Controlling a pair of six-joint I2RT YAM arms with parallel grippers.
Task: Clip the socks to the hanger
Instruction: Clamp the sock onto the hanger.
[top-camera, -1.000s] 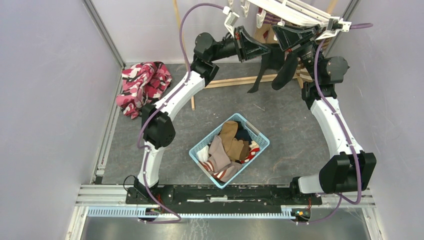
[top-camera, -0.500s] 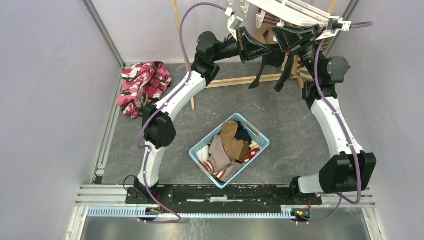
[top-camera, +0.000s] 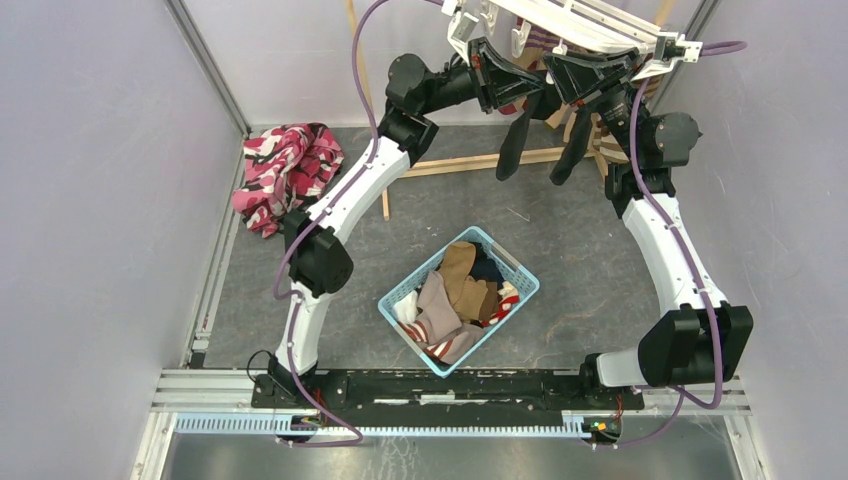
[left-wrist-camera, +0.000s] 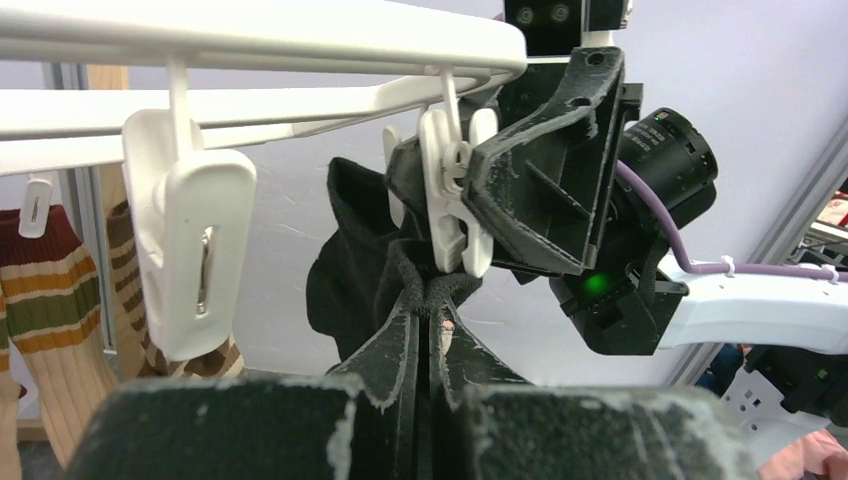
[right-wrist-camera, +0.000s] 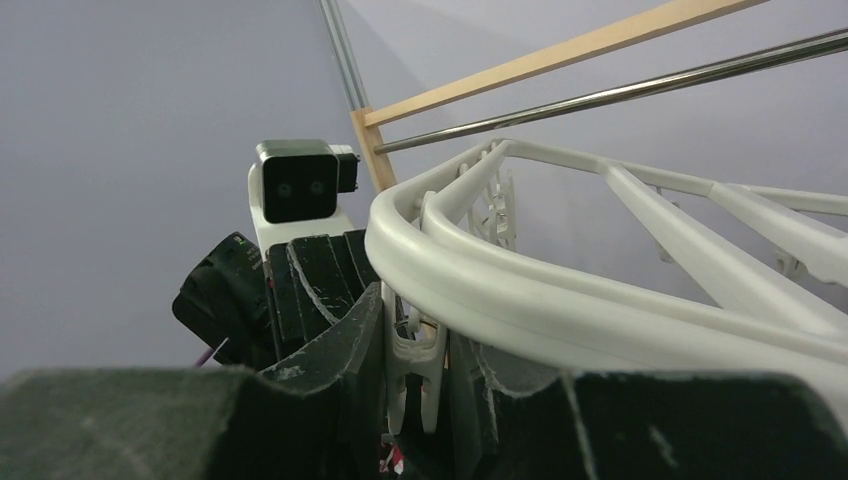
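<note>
While under clip, sock in pincer

The basket lies before the hanger, cloth at left.

The left arm and right arm share white link shells and bulky black joint housings. A purple cable runs along each, with a white tie on the right one. The left hand and right hand have black wedge fingers, ribbed, with pale chipped edges. A green light glows on the right wrist.
</note>
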